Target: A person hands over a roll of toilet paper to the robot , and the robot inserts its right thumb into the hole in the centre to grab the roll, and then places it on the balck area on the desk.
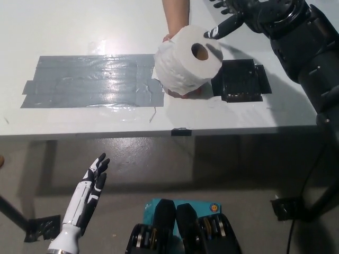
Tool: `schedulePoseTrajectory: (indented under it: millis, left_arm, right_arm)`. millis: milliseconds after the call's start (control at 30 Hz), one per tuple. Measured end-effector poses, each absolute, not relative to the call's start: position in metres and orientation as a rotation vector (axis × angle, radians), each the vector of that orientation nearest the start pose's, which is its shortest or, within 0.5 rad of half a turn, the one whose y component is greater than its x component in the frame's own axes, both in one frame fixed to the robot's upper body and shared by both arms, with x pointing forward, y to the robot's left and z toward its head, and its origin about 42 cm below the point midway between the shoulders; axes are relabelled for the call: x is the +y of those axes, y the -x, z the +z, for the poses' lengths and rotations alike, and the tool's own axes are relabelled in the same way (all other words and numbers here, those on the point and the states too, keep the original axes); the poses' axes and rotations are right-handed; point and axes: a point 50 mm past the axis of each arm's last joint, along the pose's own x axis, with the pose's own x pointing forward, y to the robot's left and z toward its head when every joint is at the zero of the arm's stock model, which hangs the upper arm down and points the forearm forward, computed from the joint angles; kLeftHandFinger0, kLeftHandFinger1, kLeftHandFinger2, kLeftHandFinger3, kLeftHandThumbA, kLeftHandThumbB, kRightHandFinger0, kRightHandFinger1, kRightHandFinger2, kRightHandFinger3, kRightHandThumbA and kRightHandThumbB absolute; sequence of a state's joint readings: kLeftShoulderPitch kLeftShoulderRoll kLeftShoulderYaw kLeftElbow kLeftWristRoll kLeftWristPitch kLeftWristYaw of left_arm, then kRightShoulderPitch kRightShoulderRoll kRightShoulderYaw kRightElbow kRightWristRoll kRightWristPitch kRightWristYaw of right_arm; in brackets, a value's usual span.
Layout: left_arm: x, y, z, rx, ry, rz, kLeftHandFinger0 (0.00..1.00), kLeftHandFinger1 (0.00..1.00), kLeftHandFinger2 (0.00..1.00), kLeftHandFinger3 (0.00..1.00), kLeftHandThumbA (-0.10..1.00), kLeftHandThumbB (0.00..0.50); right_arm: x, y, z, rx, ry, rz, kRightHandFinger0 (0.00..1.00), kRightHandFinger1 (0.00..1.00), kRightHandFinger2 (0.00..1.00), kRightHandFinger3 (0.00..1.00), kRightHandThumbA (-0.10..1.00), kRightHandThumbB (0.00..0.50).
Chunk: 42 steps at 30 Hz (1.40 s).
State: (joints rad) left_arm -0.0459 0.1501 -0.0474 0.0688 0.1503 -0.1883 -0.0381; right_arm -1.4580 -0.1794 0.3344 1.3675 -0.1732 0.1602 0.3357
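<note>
the left robot hand [91, 182] hangs low at the lower left, below the edge of the surface [79, 26] and over the floor [222, 174], its fingers spread and holding nothing. up on the pale surface, a wide patch of grey tape [90, 80] lies flat across the left half, shiny where the light hits it. just right of that patch is the roll of toilet paper [185, 61] — held up off the surface by a person's hand [177, 92] that reaches in from the top edge, fingertips showing under the roll's lower rim. the roll is tilted so its centre hole faces up and toward the right. right beside the roll lies the black area [242, 80], a dark square taped to the surface, its left edge partly hidden behind the roll. the right robot hand [235, 16] comes in from the upper right on the black arm, fingers apart and gripping nothing; one finger points down-left, its tip at the roll's upper right rim, near the hole but not inside it.
</note>
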Motion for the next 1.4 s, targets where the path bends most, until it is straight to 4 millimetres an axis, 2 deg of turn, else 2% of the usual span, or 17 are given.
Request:
schedulePoseTrajectory:
  millis: [133, 233, 367, 467, 567, 633, 733, 767, 867, 900, 1100, 1333, 1400]
  left_arm:
    - [0.241, -0.297, 0.103, -0.158, -0.3, -0.119, 1.0, 1.0, 1.0, 1.0, 0.97, 0.122]
    - [0.241, -0.297, 0.103, -0.158, -0.301, -0.119, 1.0, 1.0, 1.0, 1.0, 0.97, 0.122]
    - [0.241, -0.297, 0.103, -0.158, -0.301, -0.119, 1.0, 1.0, 1.0, 1.0, 0.98, 0.131]
    - [0.241, -0.297, 0.103, -0.158, -0.302, -0.119, 1.0, 1.0, 1.0, 1.0, 0.98, 0.124]
    - [0.241, -0.297, 0.103, -0.158, -0.302, -0.119, 1.0, 1.0, 1.0, 1.0, 0.98, 0.111]
    - [0.24, -0.297, 0.103, -0.158, -0.302, -0.119, 1.0, 1.0, 1.0, 1.0, 0.98, 0.116]
    - [0.241, -0.297, 0.103, -0.158, -0.303, -0.119, 1.0, 1.0, 1.0, 1.0, 0.98, 0.112]
    - [0.241, -0.297, 0.103, -0.158, -0.303, -0.119, 1.0, 1.0, 1.0, 1.0, 0.98, 0.113]
    - [0.241, -0.297, 0.103, -0.158, -0.304, -0.119, 1.0, 1.0, 1.0, 1.0, 0.98, 0.108]
    - [0.24, -0.297, 0.103, -0.158, -0.304, -0.119, 1.0, 1.0, 1.0, 1.0, 0.98, 0.122]
    - [0.24, -0.297, 0.104, -0.159, -0.304, -0.119, 1.0, 1.0, 1.0, 1.0, 0.97, 0.101]
    - [0.24, -0.297, 0.104, -0.159, -0.304, -0.12, 1.0, 1.0, 1.0, 1.0, 0.97, 0.114]
    - [0.24, -0.297, 0.104, -0.159, -0.304, -0.12, 1.0, 1.0, 1.0, 1.0, 0.97, 0.108]
  right_arm:
    - [-0.146, -0.603, 0.382, 0.187, 0.752, 0.396, 1.0, 1.0, 1.0, 1.0, 0.53, 0.419]
    - [-0.147, -0.603, 0.381, 0.191, 0.758, 0.394, 1.0, 1.0, 1.0, 1.0, 0.55, 0.437]
    - [-0.148, -0.603, 0.38, 0.199, 0.762, 0.392, 1.0, 1.0, 1.0, 1.0, 0.57, 0.437]
    - [-0.149, -0.603, 0.378, 0.206, 0.762, 0.391, 1.0, 1.0, 1.0, 1.0, 0.59, 0.459]
    - [-0.149, -0.603, 0.377, 0.209, 0.762, 0.391, 1.0, 1.0, 1.0, 1.0, 0.61, 0.446]
    - [-0.149, -0.603, 0.376, 0.21, 0.762, 0.392, 1.0, 1.0, 1.0, 1.0, 0.63, 0.472]
    - [-0.148, -0.602, 0.376, 0.211, 0.76, 0.396, 1.0, 1.0, 1.0, 1.0, 0.68, 0.478]
    - [-0.148, -0.602, 0.375, 0.211, 0.76, 0.397, 1.0, 1.0, 1.0, 1.0, 0.75, 0.46]
    - [-0.147, -0.602, 0.375, 0.213, 0.769, 0.4, 1.0, 1.0, 1.0, 1.0, 0.89, 0.5]
    - [-0.147, -0.602, 0.375, 0.215, 0.776, 0.401, 1.0, 1.0, 1.0, 1.0, 0.99, 0.5]
    - [-0.143, -0.602, 0.372, 0.222, 0.835, 0.406, 1.0, 1.0, 1.0, 1.0, 1.0, 0.5]
    - [-0.137, -0.601, 0.368, 0.227, 0.87, 0.414, 1.0, 1.0, 1.0, 1.0, 1.0, 0.49]
    - [-0.136, -0.6, 0.367, 0.226, 0.875, 0.415, 1.0, 1.0, 1.0, 1.0, 1.0, 0.5]
